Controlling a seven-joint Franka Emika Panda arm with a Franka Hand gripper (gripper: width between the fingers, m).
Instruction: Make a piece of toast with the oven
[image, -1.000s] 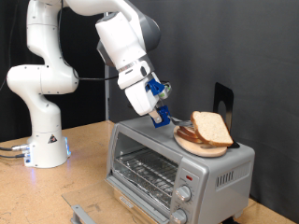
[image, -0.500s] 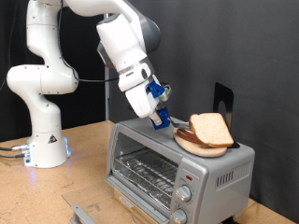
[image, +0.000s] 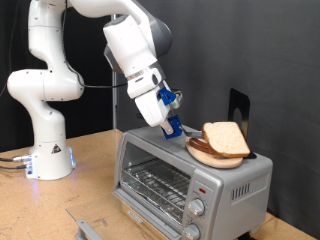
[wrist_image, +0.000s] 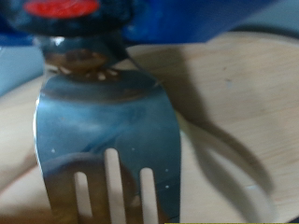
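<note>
My gripper (image: 170, 124), pinching a spatula (wrist_image: 107, 131), is close to the piece of toast (image: 227, 137) on the wooden plate (image: 214, 158) atop the oven (image: 190, 180), whose door hangs open, bread not yet lifted.

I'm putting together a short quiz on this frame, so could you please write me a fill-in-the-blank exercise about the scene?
1. The bread lies on a round wooden ____.
2. The plate rests on top of the ____.
3. The gripper holds a metal ____.
4. The oven door is ____.

Missing words: plate; oven; spatula; open
</note>
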